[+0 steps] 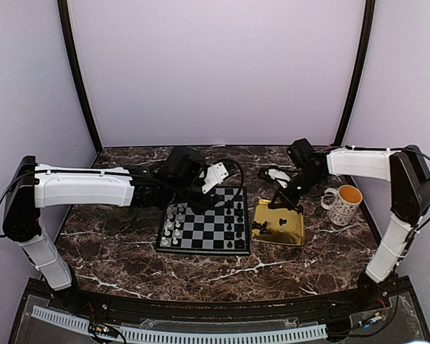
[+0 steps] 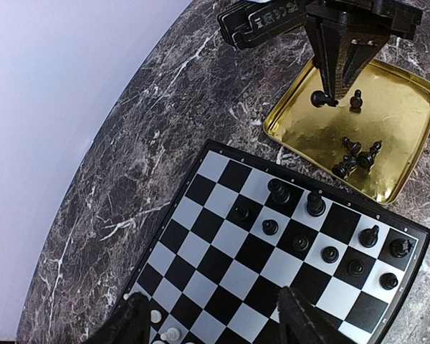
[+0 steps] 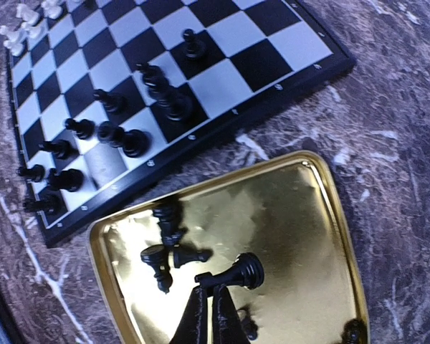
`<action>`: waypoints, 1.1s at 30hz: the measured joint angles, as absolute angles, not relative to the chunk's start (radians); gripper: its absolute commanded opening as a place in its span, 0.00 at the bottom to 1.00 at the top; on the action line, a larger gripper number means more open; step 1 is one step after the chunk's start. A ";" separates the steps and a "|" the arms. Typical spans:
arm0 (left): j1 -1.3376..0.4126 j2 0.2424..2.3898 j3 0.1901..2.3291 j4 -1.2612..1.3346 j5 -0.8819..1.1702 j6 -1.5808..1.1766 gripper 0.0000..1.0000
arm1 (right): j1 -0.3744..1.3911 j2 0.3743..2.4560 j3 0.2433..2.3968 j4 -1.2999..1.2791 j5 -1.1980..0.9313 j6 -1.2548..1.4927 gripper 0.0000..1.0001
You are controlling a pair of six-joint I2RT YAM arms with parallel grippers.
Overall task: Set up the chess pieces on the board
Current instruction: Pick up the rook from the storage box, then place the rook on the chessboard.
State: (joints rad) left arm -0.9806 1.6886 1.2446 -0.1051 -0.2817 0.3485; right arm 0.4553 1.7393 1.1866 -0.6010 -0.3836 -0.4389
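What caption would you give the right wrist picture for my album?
Right gripper shut on a black chess piece in the gold tray, with the chessboard just beyond.

I note one supporting surface: a table (image 1: 115, 251) with a dark brown marble pattern and white veins. I count three items resting directly on it. The board (image 1: 204, 231), in black and pale grey chequers, lies flat near the centre. A gold tray (image 1: 294, 236) lies just beside its right edge, with a strip of table showing between them. A pale patterned mug (image 1: 344, 204) stands upright to the right of the tray, apart from it.
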 measured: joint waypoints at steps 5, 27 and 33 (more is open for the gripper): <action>-0.982 1.690 1.245 -0.105 -0.282 0.348 0.63 | 0.455 1.739 1.229 -0.705 -0.540 -0.429 0.01; -0.915 1.620 1.182 0.036 -0.409 0.258 0.66 | 0.629 2.075 1.666 -0.962 -0.905 -0.363 0.04; -0.915 1.603 1.169 0.085 -0.448 0.266 0.66 | 0.688 2.215 1.803 -1.001 -0.945 -0.332 0.04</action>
State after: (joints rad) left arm -0.9146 1.6032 1.1694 0.0849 -0.4480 0.2665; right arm 0.6884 2.2154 1.8027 -1.0008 -0.9451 -0.3321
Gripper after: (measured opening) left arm 0.660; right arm 0.038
